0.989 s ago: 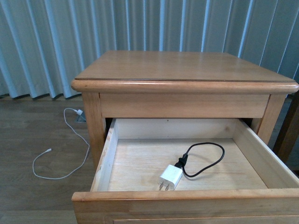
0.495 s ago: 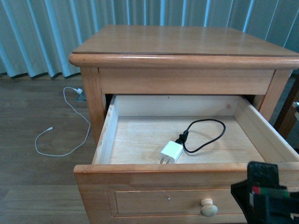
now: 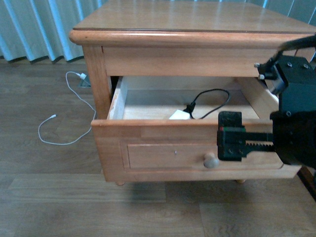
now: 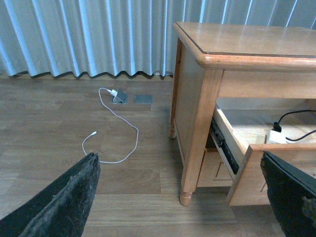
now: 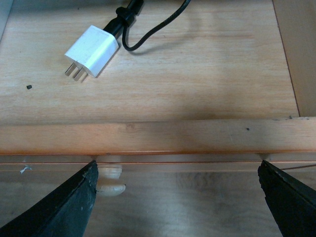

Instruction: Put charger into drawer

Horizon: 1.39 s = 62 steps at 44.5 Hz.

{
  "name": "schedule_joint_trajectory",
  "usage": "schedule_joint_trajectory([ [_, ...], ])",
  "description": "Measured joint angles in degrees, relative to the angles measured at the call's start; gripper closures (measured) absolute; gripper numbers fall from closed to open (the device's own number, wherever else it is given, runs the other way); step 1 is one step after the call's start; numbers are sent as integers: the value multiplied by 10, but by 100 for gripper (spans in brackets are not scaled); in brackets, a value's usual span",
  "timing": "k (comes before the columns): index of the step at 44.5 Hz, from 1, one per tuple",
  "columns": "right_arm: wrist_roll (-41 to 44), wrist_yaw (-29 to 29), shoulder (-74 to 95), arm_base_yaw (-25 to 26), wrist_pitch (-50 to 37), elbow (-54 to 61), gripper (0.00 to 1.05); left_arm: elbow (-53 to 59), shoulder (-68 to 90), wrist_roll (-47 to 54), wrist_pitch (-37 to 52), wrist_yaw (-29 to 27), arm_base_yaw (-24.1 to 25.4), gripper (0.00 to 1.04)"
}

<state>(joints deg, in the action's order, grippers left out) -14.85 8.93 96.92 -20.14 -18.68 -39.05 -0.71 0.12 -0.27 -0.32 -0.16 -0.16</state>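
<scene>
- Right gripper [image 5: 177, 166]: jaws wide apart, empty, poised just in front of the drawer [image 5: 148, 137] front, one finger beside the knob [image 5: 109, 181].
- Left gripper [image 4: 178, 158]: jaws apart, empty, well clear of the nightstand [image 4: 237, 44].
- Charger [image 5: 92, 50]: lies on the drawer floor near the front, black cable [image 5: 158, 27] looping rearward.
- Hazard — an off-centre push may skew the open drawer; a finger may snag the knob.
- Markings — none legible.

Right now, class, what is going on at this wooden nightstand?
The charger lies inside the open drawer, its plug block close to the front wall. The right gripper hovers open just outside the drawer front, near the knob, holding nothing. The left gripper is open and empty, off to the side of the nightstand.
</scene>
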Motion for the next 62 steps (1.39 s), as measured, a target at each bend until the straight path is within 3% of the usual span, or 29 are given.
schedule_joint_trajectory([
  [31, 39, 9, 187, 34, -148, -178, 8, 0, 0, 0, 0, 0, 0, 6],
  [42, 37, 37, 244, 35, -186, -229, 8, 0, 0, 0, 0, 0, 0, 6],
  [62, 56, 37, 277, 33, -217, -252, 8, 0, 0, 0, 0, 0, 0, 6],
])
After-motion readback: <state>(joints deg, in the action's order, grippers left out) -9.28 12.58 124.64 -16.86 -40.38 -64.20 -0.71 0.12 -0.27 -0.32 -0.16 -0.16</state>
